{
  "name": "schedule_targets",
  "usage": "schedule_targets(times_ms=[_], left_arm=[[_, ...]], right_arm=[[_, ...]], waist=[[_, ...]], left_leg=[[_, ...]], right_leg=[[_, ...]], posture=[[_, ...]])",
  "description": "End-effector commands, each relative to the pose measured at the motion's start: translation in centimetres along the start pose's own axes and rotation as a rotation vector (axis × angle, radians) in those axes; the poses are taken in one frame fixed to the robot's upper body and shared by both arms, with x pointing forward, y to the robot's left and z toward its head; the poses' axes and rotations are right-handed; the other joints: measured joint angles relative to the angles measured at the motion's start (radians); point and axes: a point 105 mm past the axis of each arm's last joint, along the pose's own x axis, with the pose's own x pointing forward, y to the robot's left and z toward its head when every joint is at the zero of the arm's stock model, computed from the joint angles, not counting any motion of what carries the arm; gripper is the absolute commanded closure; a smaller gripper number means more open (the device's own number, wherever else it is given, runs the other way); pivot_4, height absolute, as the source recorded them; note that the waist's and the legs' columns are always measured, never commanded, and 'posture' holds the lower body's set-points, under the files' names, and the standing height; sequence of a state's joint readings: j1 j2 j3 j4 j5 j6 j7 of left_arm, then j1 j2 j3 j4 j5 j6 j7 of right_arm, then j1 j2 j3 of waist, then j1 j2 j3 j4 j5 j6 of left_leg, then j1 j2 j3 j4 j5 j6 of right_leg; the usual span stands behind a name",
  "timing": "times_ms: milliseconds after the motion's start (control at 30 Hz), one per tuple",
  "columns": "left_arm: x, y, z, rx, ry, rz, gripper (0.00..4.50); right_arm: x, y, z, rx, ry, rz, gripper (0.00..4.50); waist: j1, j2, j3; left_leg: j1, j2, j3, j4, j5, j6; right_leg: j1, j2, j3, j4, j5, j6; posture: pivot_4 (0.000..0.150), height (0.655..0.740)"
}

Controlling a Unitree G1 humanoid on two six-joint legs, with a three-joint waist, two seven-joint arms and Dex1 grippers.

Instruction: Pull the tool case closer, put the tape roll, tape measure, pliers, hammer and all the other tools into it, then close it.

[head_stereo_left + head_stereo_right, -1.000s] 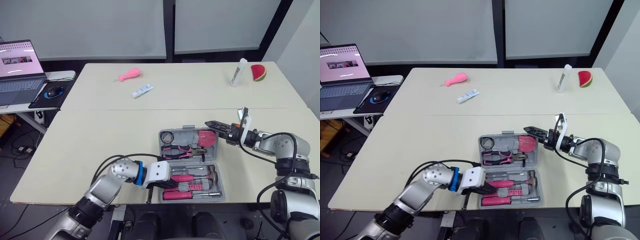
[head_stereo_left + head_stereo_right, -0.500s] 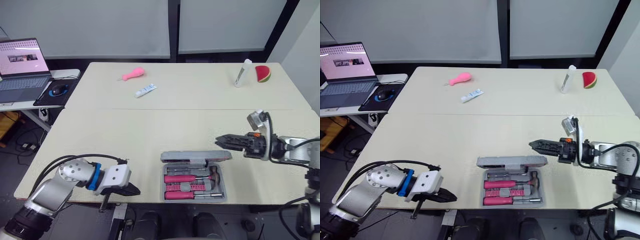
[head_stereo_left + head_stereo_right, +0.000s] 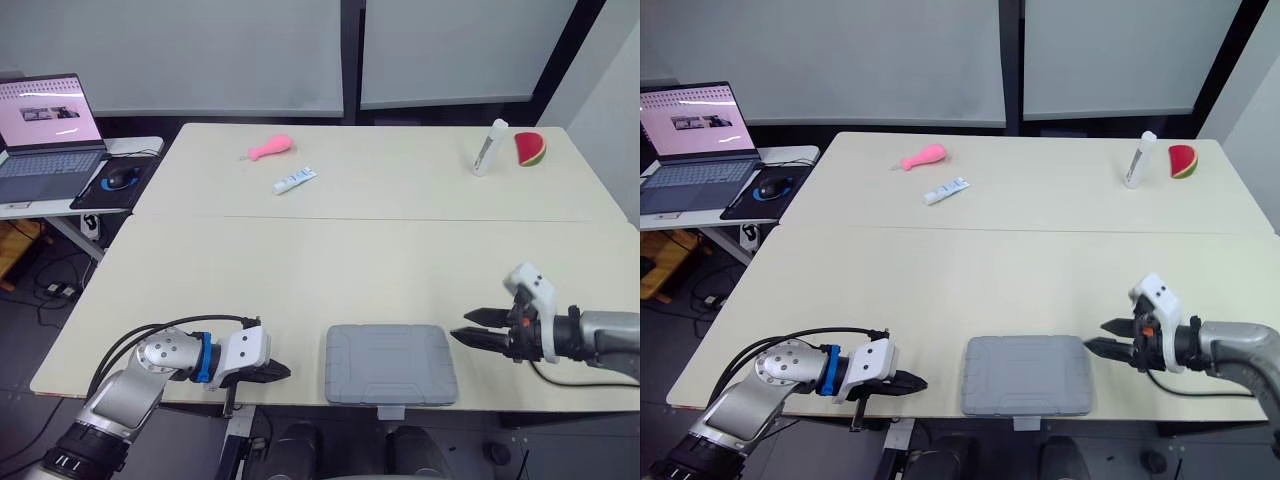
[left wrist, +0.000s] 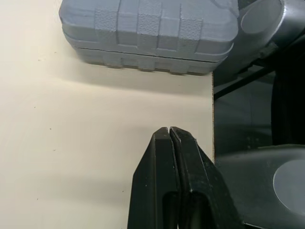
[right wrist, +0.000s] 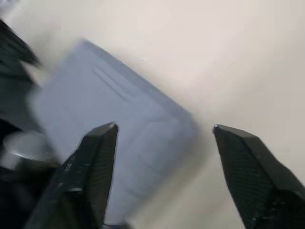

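While the grey tool case (image 3: 390,363) lies shut and flat at the near edge of the cream table (image 3: 300,260), we see both arms low on either side of it and neither touching it. A small tab (image 3: 392,411) juts from the case's front edge over the table's lip, possibly its latch, though we cannot make it out clearly. To the left of the case, the left gripper (image 3: 281,372) sits at the table's near edge with its two black fingers pressed together, tips aimed at the case and well apart from it; the left wrist view shows the case's ribbed side beyond the closed tips. On the other side, the right gripper (image 3: 459,326) hangs just beside the case's right end, its fingers spread wide and empty, pointing toward the case, which appears blurred between them in the right wrist view. Far across the table lie a pink toy (image 3: 265,149) and a small tube (image 3: 295,180) near each other, and off to the far right a white bottle (image 3: 485,147) stands beside a watermelon slice (image 3: 528,148). On a separate desk (image 3: 138,149) at the left, an open laptop (image 3: 45,130) sits near a mouse (image 3: 113,180).
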State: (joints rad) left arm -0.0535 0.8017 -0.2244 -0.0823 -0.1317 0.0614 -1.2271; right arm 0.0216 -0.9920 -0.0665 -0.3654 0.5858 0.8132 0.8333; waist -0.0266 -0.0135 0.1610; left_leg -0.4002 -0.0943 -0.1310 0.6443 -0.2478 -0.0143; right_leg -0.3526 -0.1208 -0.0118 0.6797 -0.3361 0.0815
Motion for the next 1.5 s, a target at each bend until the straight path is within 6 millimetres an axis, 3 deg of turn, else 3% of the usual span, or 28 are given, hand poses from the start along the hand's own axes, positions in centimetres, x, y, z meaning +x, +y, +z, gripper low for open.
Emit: schedule_targets(times_ms=[33, 300, 533, 733, 1500], left_arm=[[0.9, 0.1, 0.9, 0.025, -0.012, 0.012, 4.50], [3.1, 0.5, 2.2, 0.028, -0.034, 0.032, 4.50], [4.7, 0.7, 2.9, 0.036, -0.045, 0.040, 4.50], [5.3, 0.8, 3.3, 0.023, -0.060, 0.036, 4.50], [6.2, 1.5, 3.7, 0.043, -0.082, 0.061, 4.50]], right_arm=[[0.3, -1.1, -2.1, -0.299, 0.083, -0.070, 2.21], [2.0, 0.3, -5.1, -0.467, 0.129, -0.018, 3.50], [3.2, 2.1, -4.8, -0.477, 0.107, 0.044, 4.48], [3.4, 2.8, -4.7, -0.460, 0.111, 0.063, 4.48], [3.7, 2.5, -5.4, -0.438, 0.103, 0.048, 4.48]], waist=[[0.000, 0.000, 0.000], [-0.004, -0.001, 0.000], [0.000, -0.001, 0.000], [0.002, -0.001, 0.000], [0.003, -0.001, 0.000]], left_leg=[[0.000, 0.000, 0.000, 0.000, 0.000, 0.000], [0.001, 0.001, 0.000, 0.000, 0.000, 0.000], [0.001, 0.001, -0.001, 0.000, 0.000, 0.000], [0.001, 0.000, -0.001, 0.001, 0.000, -0.001], [0.001, 0.000, -0.001, 0.001, 0.000, -0.001]], right_leg=[[0.000, 0.000, 0.000, 0.000, 0.000, 0.000], [0.001, 0.002, 0.000, 0.001, 0.000, 0.000], [0.002, 0.001, 0.000, 0.000, 0.000, 0.000], [0.002, 0.001, 0.000, 0.000, 0.000, 0.000], [0.003, 0.001, 0.000, 0.000, 0.000, 0.000]], posture=[[0.150, 0.7400], [0.150, 0.7400], [0.150, 0.7400], [0.150, 0.7400], [0.150, 0.7400]])
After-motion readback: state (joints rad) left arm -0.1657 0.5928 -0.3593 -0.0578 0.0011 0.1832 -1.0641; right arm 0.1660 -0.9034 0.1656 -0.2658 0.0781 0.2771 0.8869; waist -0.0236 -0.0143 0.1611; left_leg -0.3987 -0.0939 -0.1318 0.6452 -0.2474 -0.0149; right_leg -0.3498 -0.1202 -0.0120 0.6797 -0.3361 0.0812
